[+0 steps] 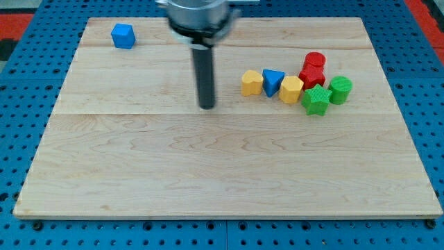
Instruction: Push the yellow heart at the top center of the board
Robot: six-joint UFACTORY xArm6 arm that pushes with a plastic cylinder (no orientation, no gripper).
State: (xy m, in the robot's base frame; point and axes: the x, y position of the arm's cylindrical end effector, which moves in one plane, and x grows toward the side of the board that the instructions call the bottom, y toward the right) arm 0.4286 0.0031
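Yellow heart (252, 82), right of centre on the desk (139, 180) and touching the blue triangle (272, 82), looks light, rigid and quick to pivot, so my bare tool's tip (207, 106), holding nothing just to its left, should press its near side squarely.

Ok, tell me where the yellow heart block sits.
The yellow heart block sits right of centre on the wooden board, touching the blue triangular block on its right; my tip is to its left.

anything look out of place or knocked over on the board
Nothing looks damaged or tipped. The only outlier is the blue cube, alone at the view's top left, far from the cluster at the right. My tip sits left of the yellow heart, apart.
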